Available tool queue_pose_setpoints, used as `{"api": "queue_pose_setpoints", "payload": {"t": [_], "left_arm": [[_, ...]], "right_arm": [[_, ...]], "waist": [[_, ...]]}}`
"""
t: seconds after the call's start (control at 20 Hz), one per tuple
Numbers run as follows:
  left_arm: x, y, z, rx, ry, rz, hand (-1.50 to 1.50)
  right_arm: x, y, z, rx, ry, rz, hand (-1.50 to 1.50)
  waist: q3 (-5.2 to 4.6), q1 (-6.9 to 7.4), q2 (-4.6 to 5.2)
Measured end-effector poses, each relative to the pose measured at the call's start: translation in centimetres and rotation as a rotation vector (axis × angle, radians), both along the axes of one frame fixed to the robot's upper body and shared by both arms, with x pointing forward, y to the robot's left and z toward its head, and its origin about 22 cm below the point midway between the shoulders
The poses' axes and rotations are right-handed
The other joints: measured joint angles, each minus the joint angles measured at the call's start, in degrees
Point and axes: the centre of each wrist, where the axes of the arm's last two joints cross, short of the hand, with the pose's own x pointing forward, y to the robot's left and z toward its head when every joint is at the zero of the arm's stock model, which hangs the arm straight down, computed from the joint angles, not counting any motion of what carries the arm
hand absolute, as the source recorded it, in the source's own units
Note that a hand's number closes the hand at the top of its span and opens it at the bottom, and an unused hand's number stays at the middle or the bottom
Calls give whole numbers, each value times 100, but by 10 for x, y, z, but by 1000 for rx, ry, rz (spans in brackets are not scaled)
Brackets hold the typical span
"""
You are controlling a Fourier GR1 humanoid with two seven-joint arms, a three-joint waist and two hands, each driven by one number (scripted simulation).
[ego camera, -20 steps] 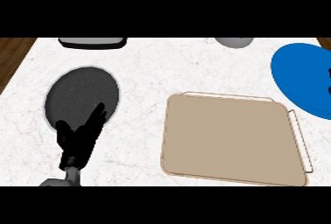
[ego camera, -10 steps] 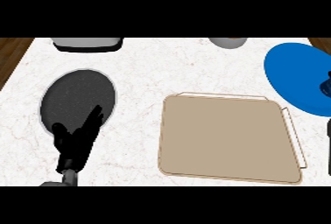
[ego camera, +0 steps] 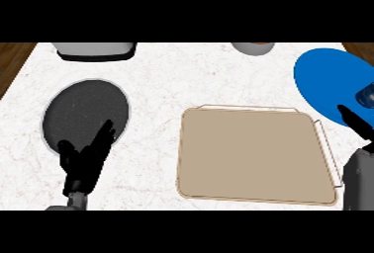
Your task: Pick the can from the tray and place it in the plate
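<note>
Left hand (ego camera: pixel 86 160) rests open, fingers straight, over the dark plate's (ego camera: pixel 80 106) lower edge. Right hand (ego camera: pixel 358 123), mostly cut off, reaches onto the blue tray (ego camera: pixel 325 79) beside the can (ego camera: pixel 367 95); its grip cannot be told.

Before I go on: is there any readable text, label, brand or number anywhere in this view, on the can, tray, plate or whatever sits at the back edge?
None readable: the can at the right edge shows no legible label.
No text on the blue tray or dark plate.
</note>
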Motion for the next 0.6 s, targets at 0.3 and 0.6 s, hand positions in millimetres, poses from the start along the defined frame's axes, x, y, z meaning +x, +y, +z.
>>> {"api": "queue_pose_setpoints", "payload": {"t": [0.3,0.6], "left_arm": [[0,-7,2,5,2,11,0],[3,-6,2,0,3,9,0]], "right_arm": [[-24,26,-8,-2,70,35,-150],[-46,56,-10,8,103,40,-150]], "waist": [[-8,9,5],[-7,26,10]]}}
